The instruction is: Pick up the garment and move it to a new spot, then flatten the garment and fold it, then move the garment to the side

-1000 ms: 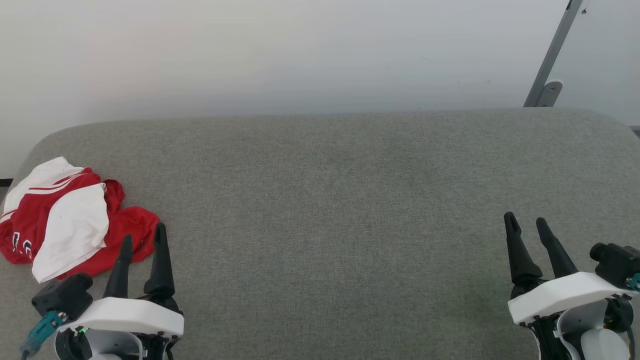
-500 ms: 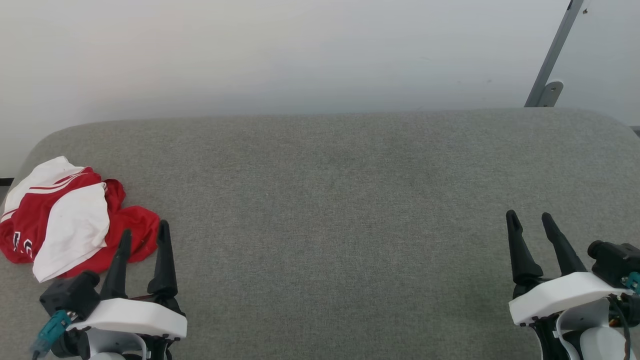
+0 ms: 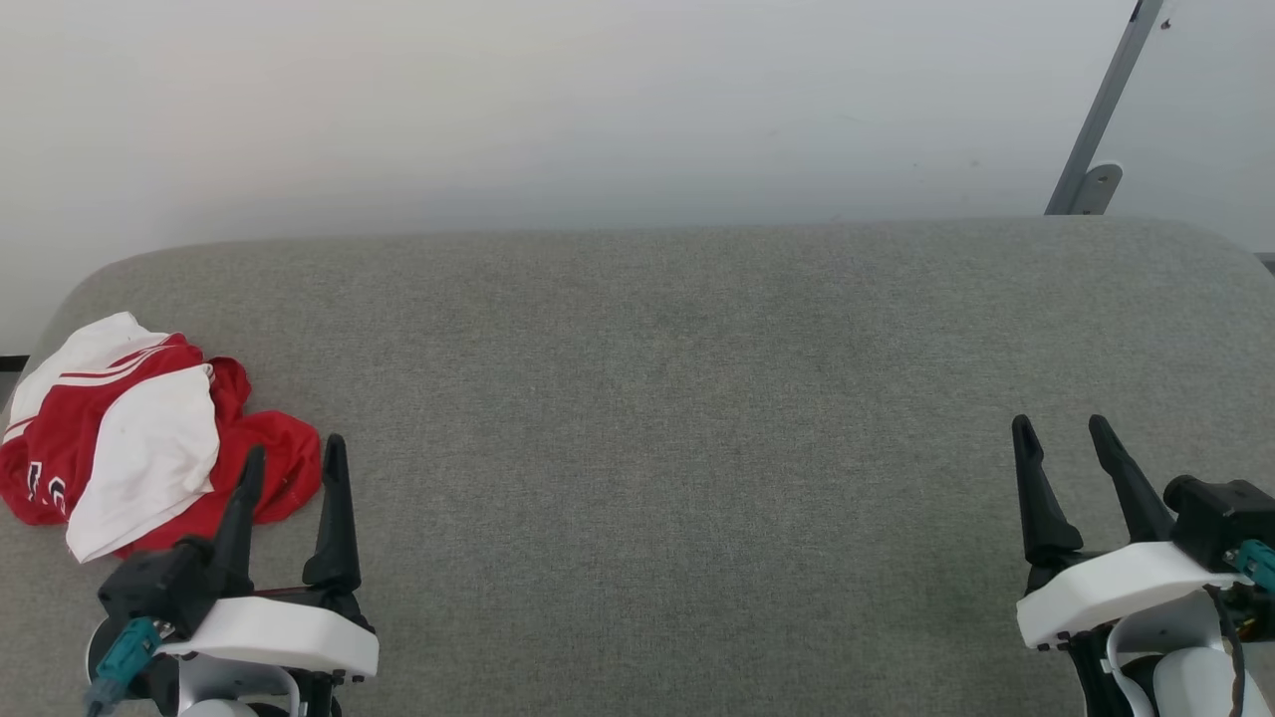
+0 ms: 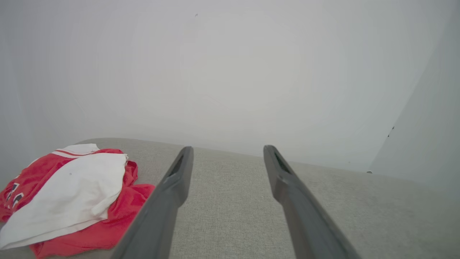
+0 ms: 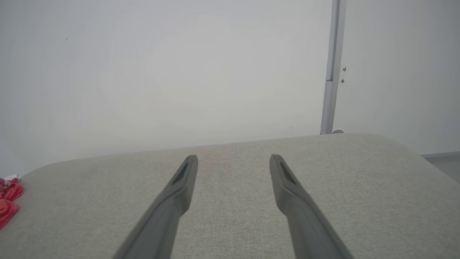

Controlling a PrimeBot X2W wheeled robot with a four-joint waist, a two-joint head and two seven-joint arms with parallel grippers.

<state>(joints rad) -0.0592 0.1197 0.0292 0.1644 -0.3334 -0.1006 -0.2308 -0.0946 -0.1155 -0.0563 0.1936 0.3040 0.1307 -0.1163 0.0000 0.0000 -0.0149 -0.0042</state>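
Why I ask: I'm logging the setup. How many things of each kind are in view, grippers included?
Crumpled red-and-white garment: 1
Open, empty grippers: 2, the left gripper and the right gripper
Wide grey padded surface: 1
Slanted grey metal bar by the wall: 1
Total: 5

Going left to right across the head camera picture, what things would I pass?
Red and white garment → left gripper → grey cushion → right gripper
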